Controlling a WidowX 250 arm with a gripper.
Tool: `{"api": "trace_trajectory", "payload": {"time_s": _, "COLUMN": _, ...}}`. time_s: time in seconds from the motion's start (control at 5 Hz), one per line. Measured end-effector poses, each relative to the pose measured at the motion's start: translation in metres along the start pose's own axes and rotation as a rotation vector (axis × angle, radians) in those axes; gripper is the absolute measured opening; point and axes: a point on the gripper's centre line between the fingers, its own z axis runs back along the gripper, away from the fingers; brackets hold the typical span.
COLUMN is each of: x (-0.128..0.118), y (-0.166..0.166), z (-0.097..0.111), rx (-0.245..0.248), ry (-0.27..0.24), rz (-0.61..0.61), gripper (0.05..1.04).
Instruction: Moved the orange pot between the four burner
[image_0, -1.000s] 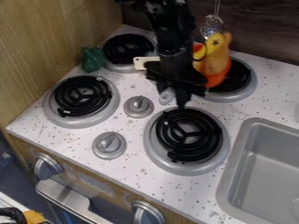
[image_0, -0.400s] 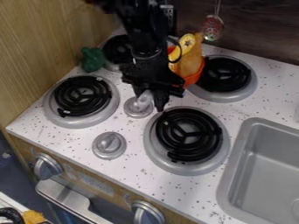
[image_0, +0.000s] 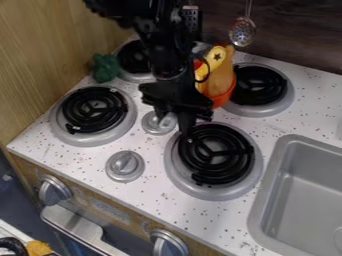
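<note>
Gripper (image_0: 174, 125): fingers apart, pointing down
Stove-top knob (image_0: 152, 126): just beside the fingertips, partly hidden by them
Front coil burner (image_0: 216, 154): just right of the fingers and nearer the camera
Orange pot (image_0: 225, 97): right of the fingers and farther back, holding a yellow piece (image_0: 216, 56) and an orange-tan piece (image_0: 219, 77)
Sink (image_0: 314, 175): well right of the fingers, past the burner
Stove-front label (image_0: 110, 210): well below and left of the fingers; print too small to read

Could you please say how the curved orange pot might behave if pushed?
The curved orange pot might tip, as the yellow piece and tan-orange piece stand well above its rim. Once toppled, it could roll, given its rounded wall.
</note>
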Motion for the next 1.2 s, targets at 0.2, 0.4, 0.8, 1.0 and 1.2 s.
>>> {"api": "trace_trajectory", "payload": {"time_s": 0.2, "x": -0.001, "y": 0.004, "z": -0.004, "rx": 0.015, "ry": 0.011, "rz": -0.015, "gripper": 0.37}}
{"api": "trace_trajectory", "payload": {"time_s": 0.4, "x": 0.0, "y": 0.008, "z": -0.012, "rx": 0.011, "ry": 0.003, "rz": 0.0, "gripper": 0.37}}
{"api": "trace_trajectory", "payload": {"time_s": 0.8, "x": -0.001, "y": 0.013, "z": -0.016, "rx": 0.012, "ry": -0.009, "rz": 0.013, "gripper": 0.37}}
{"api": "trace_trajectory", "payload": {"time_s": 1.0, "x": -0.009, "y": 0.019, "z": -0.018, "rx": 0.017, "ry": 0.018, "rz": 0.035, "gripper": 0.37}}
{"api": "trace_trajectory", "payload": {"time_s": 1.2, "x": -0.014, "y": 0.02, "z": -0.019, "rx": 0.025, "ry": 0.027, "rz": 0.087, "gripper": 0.37}}
